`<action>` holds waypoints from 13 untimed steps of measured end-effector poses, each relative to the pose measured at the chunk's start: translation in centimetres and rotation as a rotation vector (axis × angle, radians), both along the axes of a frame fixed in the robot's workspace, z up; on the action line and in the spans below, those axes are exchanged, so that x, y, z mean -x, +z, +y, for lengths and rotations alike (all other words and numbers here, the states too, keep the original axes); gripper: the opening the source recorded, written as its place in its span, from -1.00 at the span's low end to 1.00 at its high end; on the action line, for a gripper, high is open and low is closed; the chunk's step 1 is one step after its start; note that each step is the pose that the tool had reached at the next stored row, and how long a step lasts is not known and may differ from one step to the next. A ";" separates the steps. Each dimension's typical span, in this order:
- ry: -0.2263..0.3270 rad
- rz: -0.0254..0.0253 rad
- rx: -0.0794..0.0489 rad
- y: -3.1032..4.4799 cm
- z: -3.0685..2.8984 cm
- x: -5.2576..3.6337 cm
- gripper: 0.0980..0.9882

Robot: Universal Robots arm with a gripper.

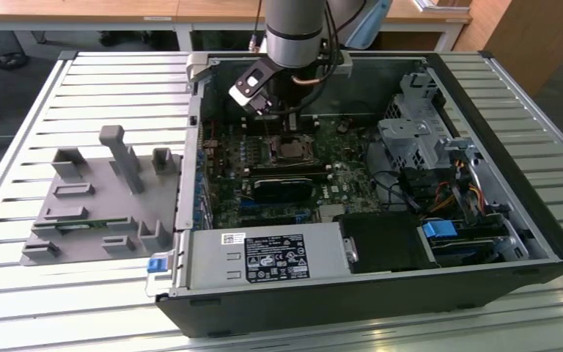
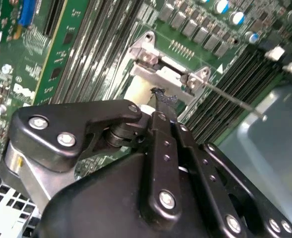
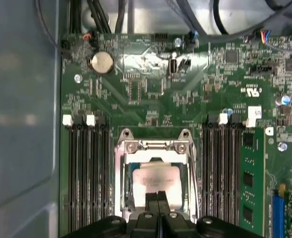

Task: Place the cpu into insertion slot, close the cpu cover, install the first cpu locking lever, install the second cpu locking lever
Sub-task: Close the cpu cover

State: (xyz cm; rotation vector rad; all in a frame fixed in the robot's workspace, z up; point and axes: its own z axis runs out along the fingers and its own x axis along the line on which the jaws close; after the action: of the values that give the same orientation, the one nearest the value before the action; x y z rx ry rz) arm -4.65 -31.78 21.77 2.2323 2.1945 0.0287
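Note:
The cpu (image 3: pixel 156 179) lies in the insertion slot (image 1: pixel 286 149) on the green motherboard, its pale metal face showing. The silvery cpu cover (image 3: pixel 156 146) appears to lie flat around it, with the chip visible through its hollow middle. My gripper (image 3: pixel 158 199) hangs just above the edge of the socket, and its two black fingers (image 2: pixel 161 116) are pressed together with nothing between them. Their tips sit close over the cover. A thin metal locking lever (image 2: pixel 235 101) sticks out from one corner of the socket along the memory slots. In the exterior view the gripper (image 1: pixel 284 121) is inside the open case, over the socket.
Long black memory slots (image 3: pixel 86 168) flank the socket, with a green module (image 3: pixel 248 183) in one. A black card (image 1: pixel 286 185), power supply (image 1: pixel 262 257) and drive cage (image 1: pixel 413 139) crowd the case. A grey fixture (image 1: pixel 96 198) stands on the slatted table at the exterior view's left.

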 end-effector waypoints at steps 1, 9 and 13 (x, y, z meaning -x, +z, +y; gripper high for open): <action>0.000 0.0001 0.000 -0.06 -0.01 0.22 -0.98; 0.000 0.0000 0.000 -0.87 0.00 0.73 -0.98; 0.000 0.0001 0.000 -1.10 0.00 0.74 -0.98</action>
State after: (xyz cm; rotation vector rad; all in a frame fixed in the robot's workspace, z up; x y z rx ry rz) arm -5.39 -31.78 20.67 2.2322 2.1943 0.0281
